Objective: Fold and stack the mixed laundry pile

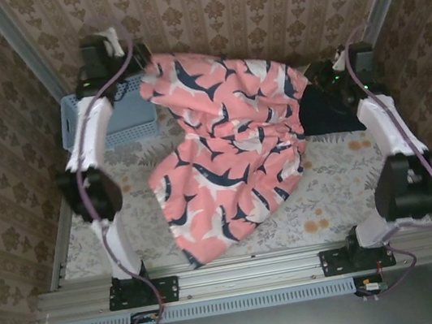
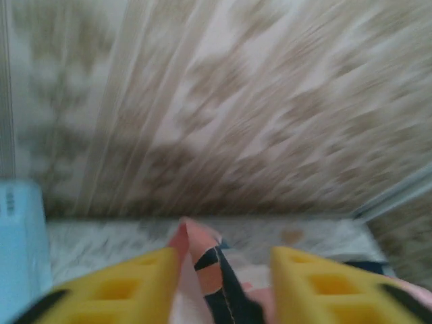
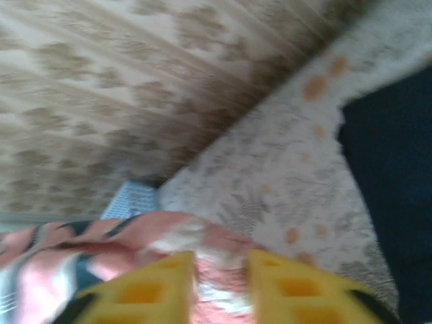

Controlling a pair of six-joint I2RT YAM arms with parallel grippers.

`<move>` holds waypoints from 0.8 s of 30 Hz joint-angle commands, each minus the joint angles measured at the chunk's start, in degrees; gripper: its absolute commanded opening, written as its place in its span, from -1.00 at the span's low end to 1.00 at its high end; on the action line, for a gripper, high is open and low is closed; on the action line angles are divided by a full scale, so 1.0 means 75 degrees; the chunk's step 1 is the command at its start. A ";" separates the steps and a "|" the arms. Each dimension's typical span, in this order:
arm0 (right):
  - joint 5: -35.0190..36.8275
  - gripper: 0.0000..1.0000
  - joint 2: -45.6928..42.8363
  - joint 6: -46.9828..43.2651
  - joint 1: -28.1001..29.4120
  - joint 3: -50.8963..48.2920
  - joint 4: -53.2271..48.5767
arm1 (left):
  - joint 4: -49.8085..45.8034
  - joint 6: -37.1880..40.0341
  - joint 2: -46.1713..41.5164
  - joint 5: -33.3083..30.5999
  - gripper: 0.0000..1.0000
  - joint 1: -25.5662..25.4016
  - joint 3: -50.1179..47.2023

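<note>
Garments are lying on the patterned table (image 1: 331, 185): the coral-pink garment (image 1: 231, 151) is spreading across the centre of the overhead frame, and the navy garment (image 1: 327, 111) is peeking out at its right edge. I am seeing the left gripper (image 2: 224, 256) and right gripper (image 3: 221, 258) standing parted, pink cloth sitting between each pair of fingers.

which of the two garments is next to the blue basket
The coral-pink printed garment: its far corner reaches the light blue basket. The plain navy garment lies at the opposite, right side.
</note>
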 commanded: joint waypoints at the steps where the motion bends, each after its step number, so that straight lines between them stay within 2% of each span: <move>1: 0.0001 0.56 0.1187 0.0425 0.0003 0.0571 0.1251 | -0.2164 -0.0181 0.1722 -0.0340 1.00 -0.0040 0.2626; 2: -0.0196 0.63 0.1578 0.0435 -0.0039 0.0827 0.1287 | -0.2546 -0.0176 0.2216 -0.0360 1.00 -0.0066 0.3286; 4: -0.0168 0.64 0.1885 0.0273 -0.0033 0.1096 0.1033 | -0.3083 -0.0100 0.2658 -0.0505 1.00 -0.0069 0.4050; 6: 0.0044 0.63 0.1709 -0.0222 -0.0007 0.1057 0.0590 | -0.3052 0.0171 0.2321 -0.0638 1.00 -0.0088 0.3548; 8: 0.0350 0.63 0.1347 -0.0839 -0.0007 0.0893 -0.0079 | -0.2581 0.0433 0.1500 -0.0774 1.00 -0.0118 0.2253; 13: 0.1103 0.57 0.0035 -0.1948 -0.0006 -0.0193 -0.1502 | -0.0326 0.0315 -0.1298 -0.0490 1.00 -0.0310 -0.2170; 17: 0.1772 0.54 -0.0887 -0.2360 -0.0019 -0.1211 -0.2225 | 0.0693 0.0130 -0.2864 -0.0384 0.96 -0.0778 -0.4499; 22: 0.2034 0.04 -0.1679 -0.2795 -0.0054 -0.2262 -0.2857 | 0.1116 -0.0174 -0.4082 -0.0179 0.70 -0.1554 -0.6470; 24: 0.2079 0.03 -0.1717 -0.2914 -0.0063 -0.2498 -0.3057 | 0.1433 -0.0551 -0.4314 -0.0247 0.69 -0.1903 -0.7247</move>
